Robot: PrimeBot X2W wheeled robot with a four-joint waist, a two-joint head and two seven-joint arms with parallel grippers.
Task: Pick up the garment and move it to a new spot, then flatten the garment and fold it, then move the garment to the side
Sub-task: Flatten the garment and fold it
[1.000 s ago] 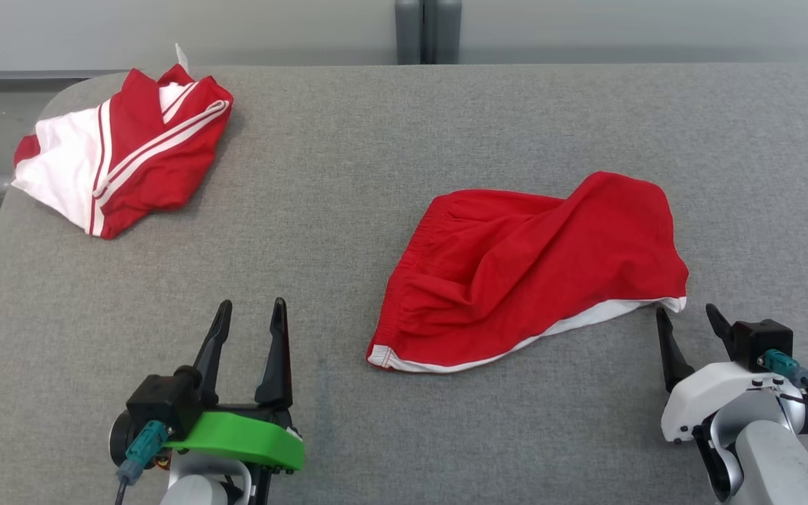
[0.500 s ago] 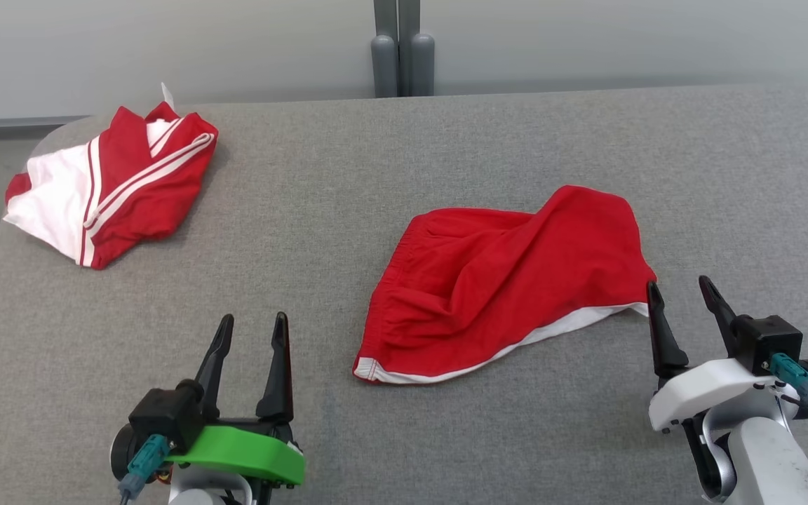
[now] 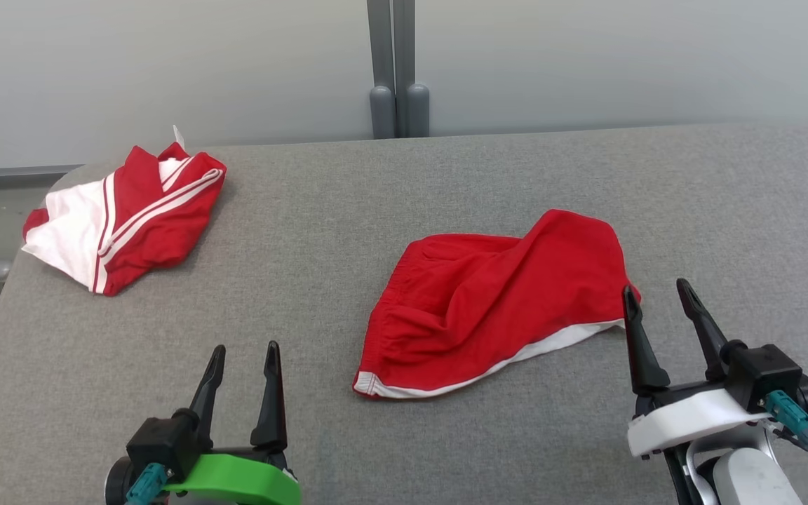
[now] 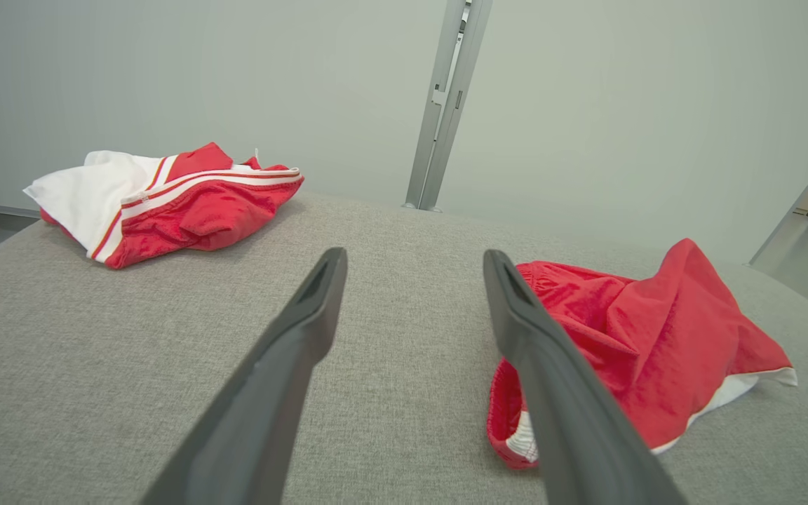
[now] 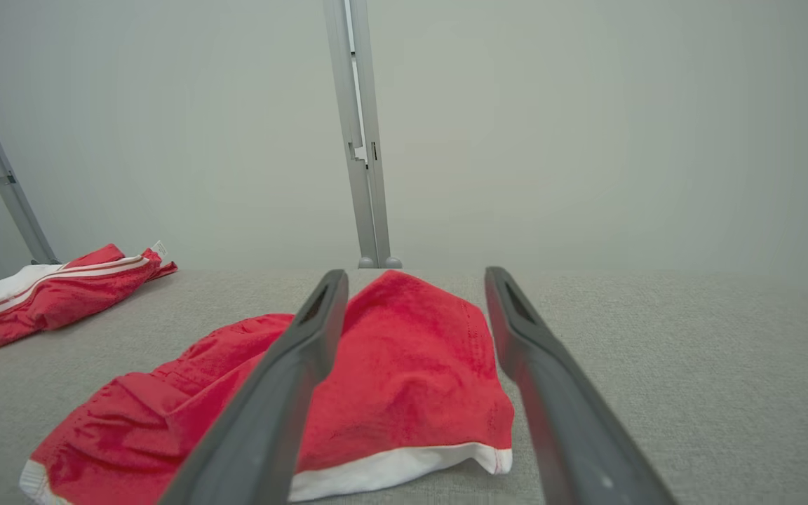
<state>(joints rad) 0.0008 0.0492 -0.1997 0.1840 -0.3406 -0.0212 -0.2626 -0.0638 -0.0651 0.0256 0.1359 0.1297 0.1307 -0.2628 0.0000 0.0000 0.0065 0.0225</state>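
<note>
Nearest to the robot, the left gripper (image 3: 245, 347) hangs over the bare grey table (image 3: 348, 210) with its two fingers spread wide and nothing between them. The right gripper (image 3: 656, 286) is spread as wide and also holds nothing; its tips stand just beside the right corner of the red shorts (image 3: 495, 308), where the white hem (image 3: 551, 341) ends. The shorts lie crumpled in the middle of the table, nearer to the right arm, with deep wrinkles and one side pushed up. I judge that the first step is in hand: the pick-up, not yet done. The next move probably calls for the right fingers to go down over that hem corner and close on it, while the left gripper must cross towards the waistband side. Further away, at the far left edge, a red-and-white garment (image 3: 123, 217) lies folded, well apart. A small white tag (image 3: 178, 135) stands up from it, but any writing is too small to read. Behind the table stands a grey post (image 3: 395, 70).
</note>
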